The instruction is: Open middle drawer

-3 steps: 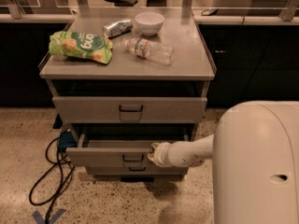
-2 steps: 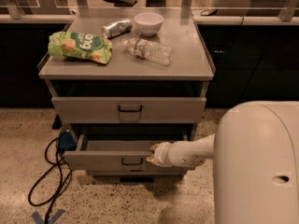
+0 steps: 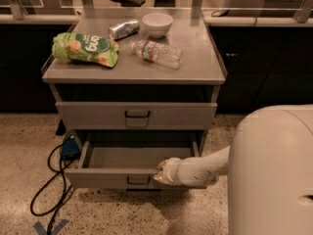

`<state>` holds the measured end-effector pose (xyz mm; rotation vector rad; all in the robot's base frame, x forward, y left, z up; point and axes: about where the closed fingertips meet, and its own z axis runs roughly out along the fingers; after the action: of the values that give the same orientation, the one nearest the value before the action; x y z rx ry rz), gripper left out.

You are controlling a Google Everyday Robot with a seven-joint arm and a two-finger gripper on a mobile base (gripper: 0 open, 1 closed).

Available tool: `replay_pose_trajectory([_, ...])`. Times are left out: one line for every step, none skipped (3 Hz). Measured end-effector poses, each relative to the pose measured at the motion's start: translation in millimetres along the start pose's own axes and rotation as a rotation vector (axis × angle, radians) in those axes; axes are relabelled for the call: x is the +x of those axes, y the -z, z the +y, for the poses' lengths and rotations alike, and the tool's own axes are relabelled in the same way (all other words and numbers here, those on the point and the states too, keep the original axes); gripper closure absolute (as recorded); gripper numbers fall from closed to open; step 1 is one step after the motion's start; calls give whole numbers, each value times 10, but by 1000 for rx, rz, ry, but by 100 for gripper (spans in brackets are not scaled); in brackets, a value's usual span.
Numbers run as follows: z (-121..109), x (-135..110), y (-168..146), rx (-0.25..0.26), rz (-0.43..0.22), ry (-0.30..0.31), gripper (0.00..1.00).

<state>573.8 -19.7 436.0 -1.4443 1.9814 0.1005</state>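
The middle drawer (image 3: 102,178) is a grey metal drawer with a low front panel and a small black loop handle (image 3: 138,180). It stands pulled out of the cabinet, and its shallow grey tray (image 3: 132,156) shows empty. My gripper (image 3: 164,173) is at the top edge of the front panel, just right of the handle. My white arm (image 3: 203,170) reaches to it from the right. The upper grey drawer (image 3: 137,115) above it is closed.
On the cabinet top (image 3: 195,70) lie a green snack bag (image 3: 85,48), a can (image 3: 123,29), a white bowl (image 3: 157,23) and a water bottle (image 3: 156,54). A black cable (image 3: 49,195) and a blue object (image 3: 70,148) are on the floor at left. My white body (image 3: 271,170) fills the lower right.
The middle drawer has slid further out toward the camera, and my gripper has moved back with its front panel.
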Motion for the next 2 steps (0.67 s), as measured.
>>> replay_pose_trajectory([142,50,89,-4,10,-7,100])
replay_pose_trajectory([312,109,193,-9,23,-15,100])
